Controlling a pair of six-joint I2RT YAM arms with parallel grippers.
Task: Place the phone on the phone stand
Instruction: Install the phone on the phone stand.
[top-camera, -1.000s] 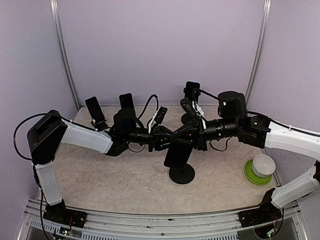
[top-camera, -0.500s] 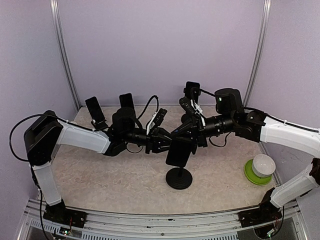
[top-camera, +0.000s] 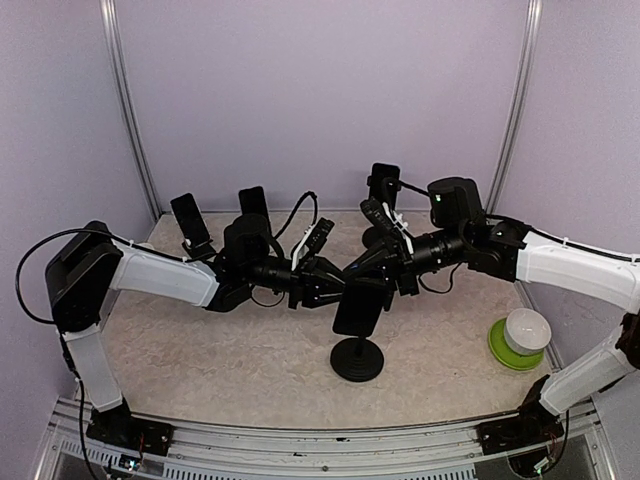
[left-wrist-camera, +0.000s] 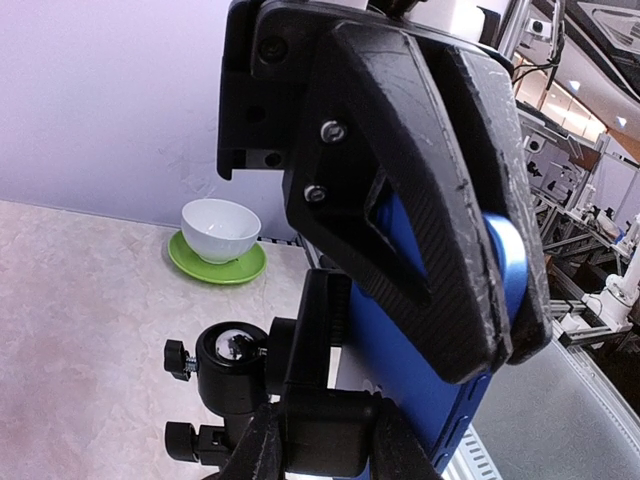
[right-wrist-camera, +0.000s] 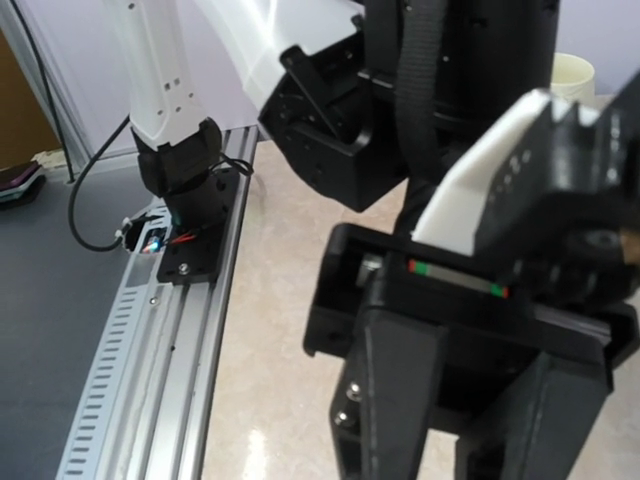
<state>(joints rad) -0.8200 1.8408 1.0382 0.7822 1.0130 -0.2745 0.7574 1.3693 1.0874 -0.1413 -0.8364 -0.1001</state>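
Phone (top-camera: 358, 306): I see a blue body with a dark face, tilted, right above the phone stand (top-camera: 357, 360) base and close against its clamp.
Left hand (top-camera: 328, 291): gripping the stand's clamp, left of the stand.
Right hand (top-camera: 388, 272): fingers pressed together, up-right of the stand; I cannot tell what it touches.
Stand: black, round foot on the surface (top-camera: 240, 370).

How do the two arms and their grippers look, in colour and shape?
The left arm and right arm have white shells on the long links, black joints and thin black cables. The left gripper is black; its fingers are flat, triangular, with a cut-out and screws.
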